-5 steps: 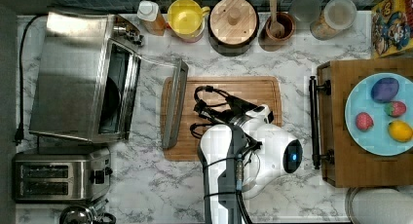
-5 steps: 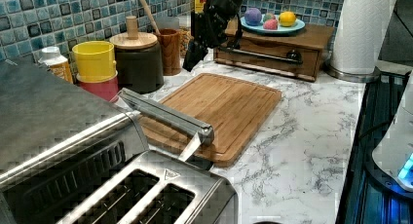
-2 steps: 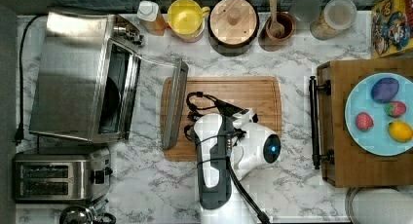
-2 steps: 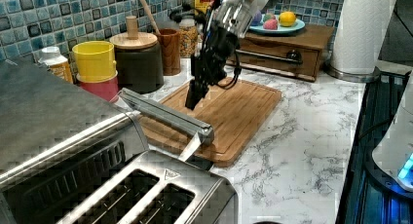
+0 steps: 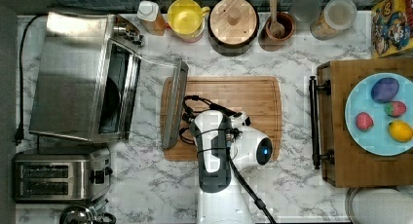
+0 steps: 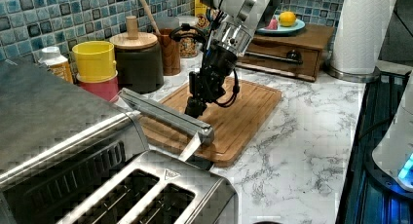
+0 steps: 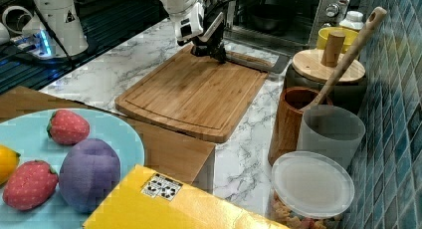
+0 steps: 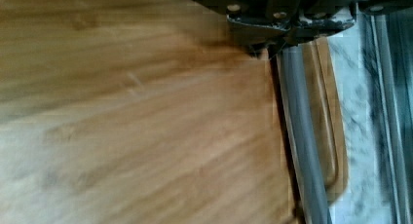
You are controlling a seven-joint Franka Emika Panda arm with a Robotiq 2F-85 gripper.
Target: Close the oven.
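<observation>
**Tool down at the open oven door's handle**

Oven (image 5: 73, 85) standing at the table's (image 6: 302, 151) edge on the top view's left, near the back corner, black cord trailing down its outer side. Door (image 5: 151, 100) dropped open, lying nearly flat, its long bar handle (image 5: 174, 104) overhanging the near edge of the cutting board (image 5: 243, 102). Dark cavity visible behind the open door in the right view. Knobs sitting at the end toward the tiled back wall.

Tool (image 6: 196, 106) lowered over the board, just beside the bar handle on the board's side, tip close to the wood. Tilted arm above it, cables looped around the wrist. In the wrist view, dark tool tip (image 8: 263, 47) right against the grey bar (image 8: 302, 136), with the board's grain spread beneath. Actual contact with the bar: cannot tell. Finger spread: nearly closed, fingertips being dark and tightly bunched. Nothing seen gripped.

Along the table's back edge: yellow cup (image 5: 186, 18), dark canister with wooden lid (image 5: 234, 22), wooden utensil holder (image 5: 277, 27). Two-slot toaster (image 5: 58, 177) beside the oven, toward the table's front edge. Wooden box (image 5: 360, 131) carrying a blue plate (image 5: 370, 136) of toy fruit at the table's edge on the top view's right, well apart from the tool.
</observation>
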